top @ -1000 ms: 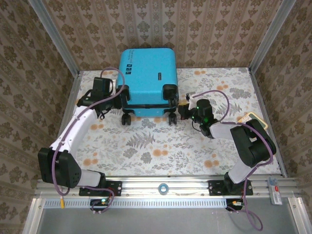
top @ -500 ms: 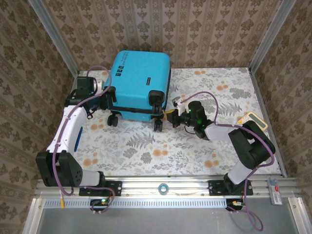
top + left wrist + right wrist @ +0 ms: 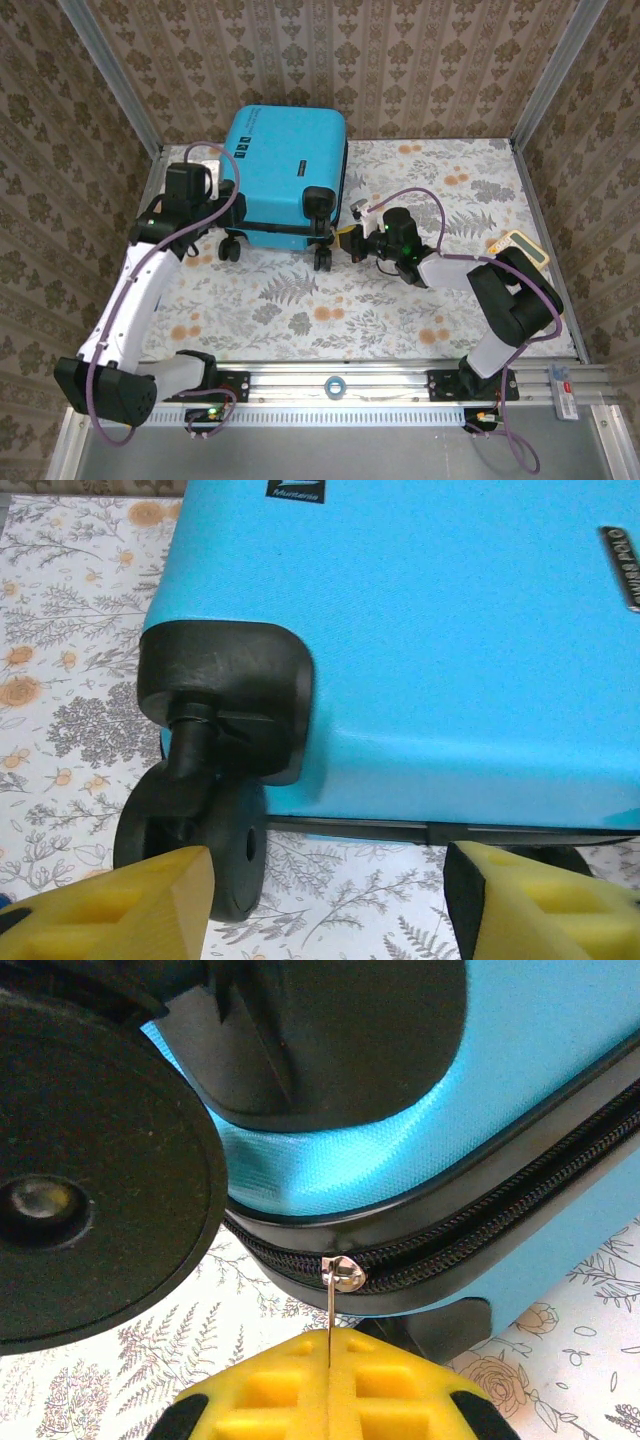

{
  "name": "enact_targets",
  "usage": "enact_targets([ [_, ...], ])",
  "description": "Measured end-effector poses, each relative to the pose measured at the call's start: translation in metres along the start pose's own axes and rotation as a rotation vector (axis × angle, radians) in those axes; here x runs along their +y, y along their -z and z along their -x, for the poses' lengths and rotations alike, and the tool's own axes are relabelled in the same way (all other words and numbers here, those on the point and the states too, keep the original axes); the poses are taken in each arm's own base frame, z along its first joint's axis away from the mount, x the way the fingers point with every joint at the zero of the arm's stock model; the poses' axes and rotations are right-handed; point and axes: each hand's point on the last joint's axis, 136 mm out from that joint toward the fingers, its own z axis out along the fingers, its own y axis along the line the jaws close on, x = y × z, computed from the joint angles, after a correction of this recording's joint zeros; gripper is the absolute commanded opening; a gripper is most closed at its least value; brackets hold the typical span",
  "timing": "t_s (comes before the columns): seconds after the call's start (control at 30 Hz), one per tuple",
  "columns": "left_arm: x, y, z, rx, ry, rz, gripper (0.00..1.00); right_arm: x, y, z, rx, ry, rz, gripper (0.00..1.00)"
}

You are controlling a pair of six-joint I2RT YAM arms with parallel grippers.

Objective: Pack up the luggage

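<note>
Luggage lies closed at the table's far left, wheels toward me. My right fingers pinch the zip pull; left fingers gape open by a wheel, touching nothing. W/o a left brace, tugging may drag the case or slip the thin tab out.

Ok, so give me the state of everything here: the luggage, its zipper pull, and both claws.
luggage: closed, lying flat.
zipper pull: pinched by the right claw.
left claw: open, empty, beside the luggage.
right claw: shut on the zipper pull.
</note>
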Motion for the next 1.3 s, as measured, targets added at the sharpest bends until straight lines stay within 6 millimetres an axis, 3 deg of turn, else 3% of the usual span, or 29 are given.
enact_targets([
  [0.1, -0.014, 0.003, 0.001, -0.015, 0.004, -0.027, 0.68, 0.000, -0.001, 0.000, 0.001, 0.000, -0.004, 0.00],
  [0.4, -0.107, -0.001, -0.032, 0.019, -0.032, -0.230, 0.71, 0.001, -0.002, 0.000, 0.002, 0.002, -0.010, 0.00],
  [0.6, -0.152, -0.010, -0.046, 0.037, -0.060, -0.298, 0.73, 0.001, -0.002, 0.000, 0.004, 0.002, -0.014, 0.00],
  [0.87, -0.177, -0.044, -0.064, 0.120, -0.099, -0.295, 0.73, 0.002, -0.003, 0.000, 0.004, 0.003, -0.018, 0.00],
  [1.3, -0.201, -0.069, -0.065, 0.167, -0.151, -0.273, 0.68, 0.002, -0.002, 0.000, 0.007, 0.003, -0.023, 0.00],
])
